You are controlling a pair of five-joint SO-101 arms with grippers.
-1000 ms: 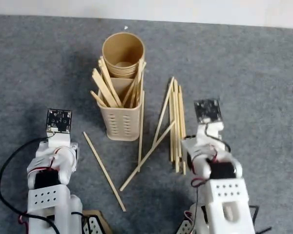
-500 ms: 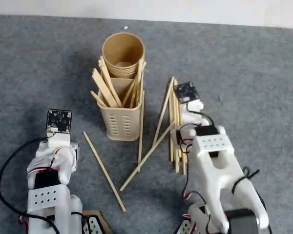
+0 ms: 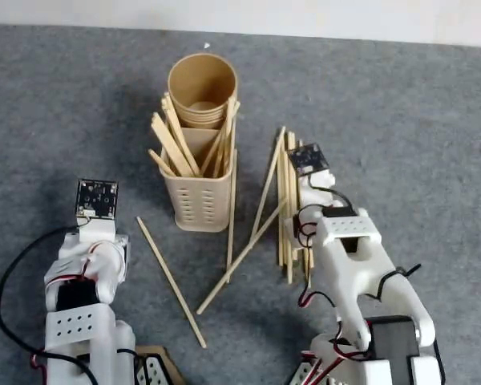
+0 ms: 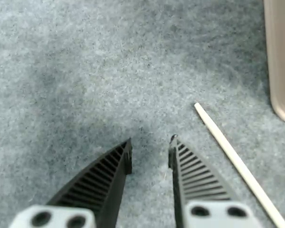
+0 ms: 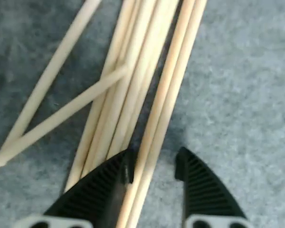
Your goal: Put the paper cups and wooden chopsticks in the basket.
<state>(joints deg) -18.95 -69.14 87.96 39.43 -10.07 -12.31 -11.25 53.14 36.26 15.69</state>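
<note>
Wooden chopsticks (image 5: pixel 128 85), pale and slim, lie loose on the grey mat in an overlapping bundle directly under the right gripper (image 5: pixel 154 164). Its jaws stand partly open astride two sticks and grip nothing yet. Stacked paper cups (image 3: pixel 202 80) and several chopsticks already stand in the basket (image 3: pixel 199 204), off to one side of that gripper. The left gripper (image 4: pixel 149 147) hovers narrowly open and empty, with one stray chopstick (image 4: pixel 228 154) just beside it. The task looks roughly half done.
</note>
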